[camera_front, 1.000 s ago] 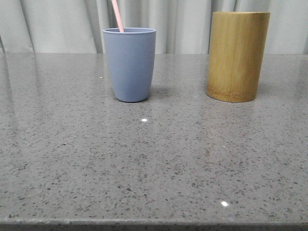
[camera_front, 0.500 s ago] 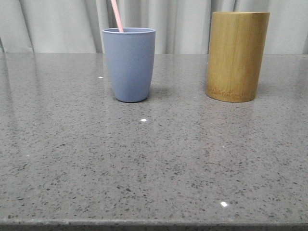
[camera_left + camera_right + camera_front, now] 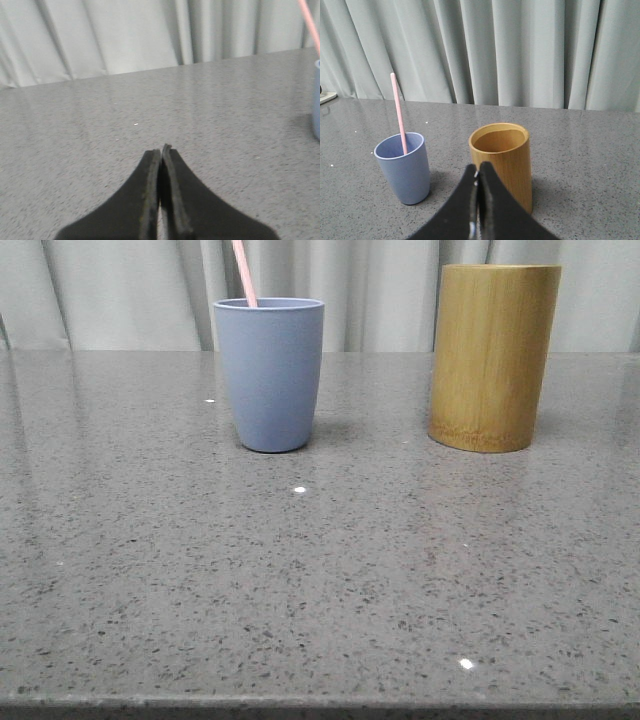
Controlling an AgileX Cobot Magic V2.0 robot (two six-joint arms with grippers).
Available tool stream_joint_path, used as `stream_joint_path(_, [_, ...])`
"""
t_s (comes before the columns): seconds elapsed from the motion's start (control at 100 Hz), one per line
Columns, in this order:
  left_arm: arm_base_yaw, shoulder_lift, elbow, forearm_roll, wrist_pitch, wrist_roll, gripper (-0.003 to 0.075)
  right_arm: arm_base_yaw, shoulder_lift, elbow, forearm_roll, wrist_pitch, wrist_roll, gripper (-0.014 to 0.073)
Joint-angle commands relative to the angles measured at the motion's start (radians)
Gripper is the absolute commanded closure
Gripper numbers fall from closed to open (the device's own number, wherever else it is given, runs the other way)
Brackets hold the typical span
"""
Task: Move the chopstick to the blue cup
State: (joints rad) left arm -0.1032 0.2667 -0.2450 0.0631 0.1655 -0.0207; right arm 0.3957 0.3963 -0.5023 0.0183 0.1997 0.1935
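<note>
The blue cup (image 3: 270, 373) stands upright on the grey table, left of centre. A pale pink chopstick (image 3: 244, 272) leans inside it and sticks out above the rim. Both show in the right wrist view, cup (image 3: 404, 173) and chopstick (image 3: 398, 112). The left wrist view shows only the cup's edge (image 3: 316, 100) and the stick's top (image 3: 309, 22). My left gripper (image 3: 161, 148) is shut and empty, low over the table well away from the cup. My right gripper (image 3: 477, 168) is shut and empty, raised on the near side of the bamboo cylinder. Neither gripper shows in the front view.
A taller yellow-brown bamboo cylinder (image 3: 493, 357) stands to the right of the blue cup; its inside looks empty in the right wrist view (image 3: 500, 162). Grey curtains (image 3: 120, 290) hang behind the speckled table (image 3: 320, 580).
</note>
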Motion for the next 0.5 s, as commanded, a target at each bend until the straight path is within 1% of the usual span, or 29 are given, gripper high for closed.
stream_joint_path(0.0, [0.030, -0.051, 0.036, -0.013, -0.117, 0.008, 0.0739, -0.007, 0.003, -0.025, -0.011, -0.085, -0.002, 0.0651])
stream_joint_path(0.32, [0.087, -0.310, 0.244, -0.063, -0.119, 0.008, 0.0739, -0.007, 0.003, -0.025, -0.011, -0.085, -0.002, 0.0651])
stream_joint_path(0.36, [0.095, -0.306, 0.259, -0.076, -0.138, 0.008, 0.0739, -0.007, 0.003, -0.025, -0.011, -0.086, -0.002, 0.0651])
stream_joint_path(0.39, [0.097, -0.304, 0.256, -0.076, -0.085, 0.008, 0.0739, -0.007, 0.004, -0.024, -0.011, -0.085, -0.002, 0.0651])
stream_joint_path(0.49, [0.103, -0.306, 0.256, -0.076, -0.081, 0.008, 0.0739, -0.007, 0.006, -0.024, -0.011, -0.083, -0.002, 0.0651])
